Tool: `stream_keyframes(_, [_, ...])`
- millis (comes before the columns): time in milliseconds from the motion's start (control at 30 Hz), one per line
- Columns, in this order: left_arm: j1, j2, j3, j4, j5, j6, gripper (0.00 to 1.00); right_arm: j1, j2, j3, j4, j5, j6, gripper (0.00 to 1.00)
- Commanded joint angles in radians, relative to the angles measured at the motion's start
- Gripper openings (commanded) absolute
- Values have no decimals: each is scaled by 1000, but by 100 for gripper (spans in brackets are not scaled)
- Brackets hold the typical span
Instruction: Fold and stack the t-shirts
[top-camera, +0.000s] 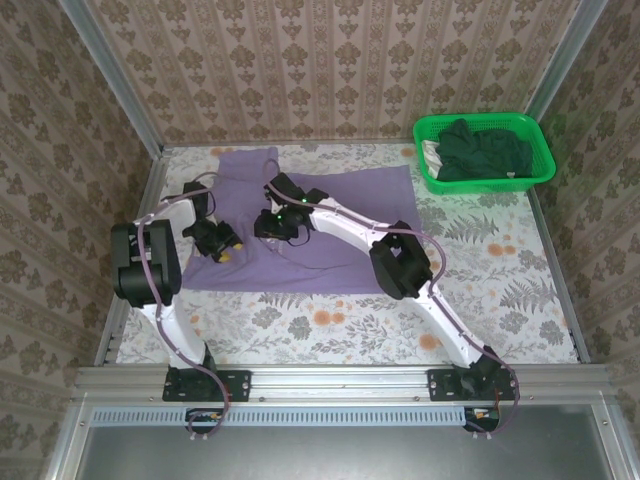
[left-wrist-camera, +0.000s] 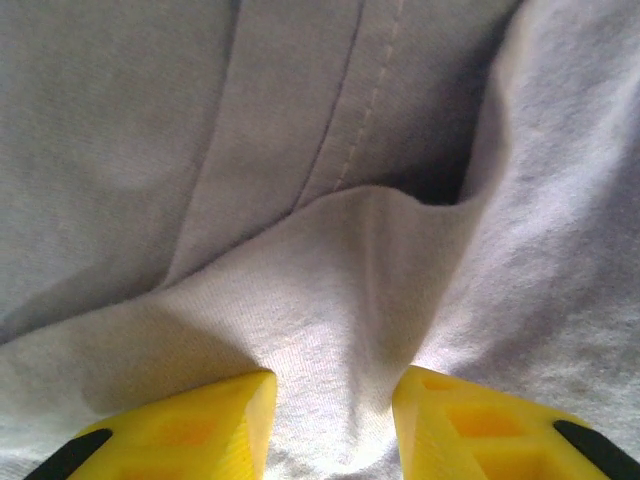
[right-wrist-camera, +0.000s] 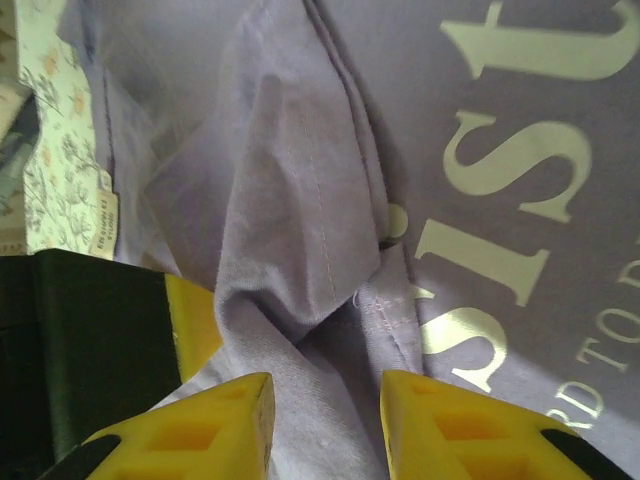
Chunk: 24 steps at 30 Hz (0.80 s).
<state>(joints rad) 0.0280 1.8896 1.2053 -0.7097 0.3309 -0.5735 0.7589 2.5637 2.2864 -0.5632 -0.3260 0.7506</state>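
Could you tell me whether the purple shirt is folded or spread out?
Mostly spread: the purple shirt lies flat over the table, with only small ridges between the left fingers and under the right fingers.

white lettering (right-wrist-camera: 500, 250) on the purple shirt (right-wrist-camera: 290, 180) runs off the right wrist view's edge. left fingers (left-wrist-camera: 190, 430) and right fingers (right-wrist-camera: 200, 430) are cropped below, their grip unclear. green shirts (top-camera: 485, 150) lie heaped, count unclear.
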Motion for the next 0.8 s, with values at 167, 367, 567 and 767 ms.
stream_keyframes(167, [19,15,-44,-4,-65,27,38,11,94,129,-166,1,-22,35])
stream_keyframes(367, [13,22,-44,2,-67,20,38,19,126,168,-166,-28,-22,34])
stream_keyframes(567, [16,18,-43,-4,-85,24,38,24,150,216,-185,-36,-8,16])
stream_keyframes(767, [15,13,-48,-6,-107,26,38,23,122,217,-183,-4,-19,0])
